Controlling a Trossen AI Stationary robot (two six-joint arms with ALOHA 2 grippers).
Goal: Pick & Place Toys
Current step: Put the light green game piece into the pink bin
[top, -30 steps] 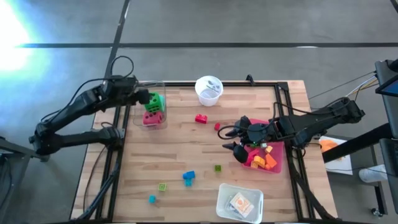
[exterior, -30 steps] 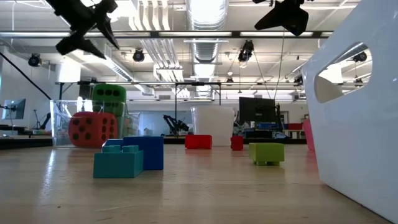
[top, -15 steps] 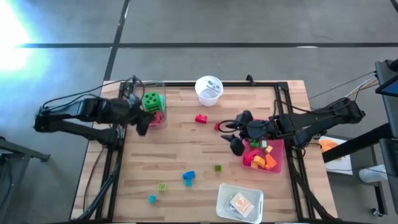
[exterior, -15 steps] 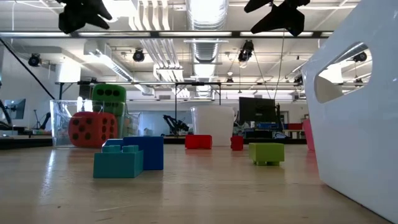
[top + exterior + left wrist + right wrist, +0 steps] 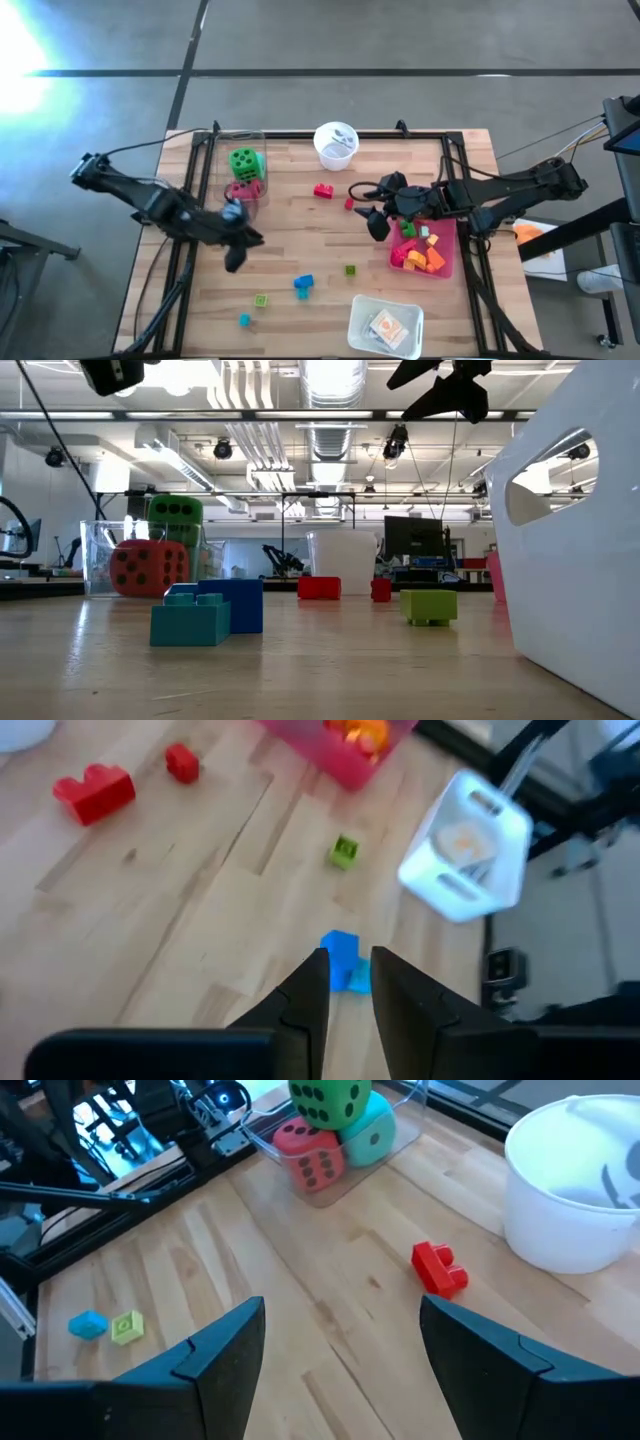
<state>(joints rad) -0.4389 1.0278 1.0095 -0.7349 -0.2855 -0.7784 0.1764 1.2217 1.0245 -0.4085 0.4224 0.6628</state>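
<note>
Green, red and teal dice (image 5: 244, 172) sit sorted in the clear bin from above, bricks fill the pink tray (image 5: 444, 262); beside the empty left gripper (image 5: 238, 248), fingers nearly together, blue brick (image 5: 342, 958) lies ahead. Right gripper (image 5: 338, 1342) gapes, red brick (image 5: 438, 1268) ahead beside the cup (image 5: 578, 1185).

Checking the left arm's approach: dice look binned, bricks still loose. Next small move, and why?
Probably open the left gripper and lower it toward the blue brick. Its fingers stand nearly together with nothing between them, above the table and aimed at that brick, which lies loose on the wood. The right gripper hangs open near the pink tray, far from this brick.
</note>
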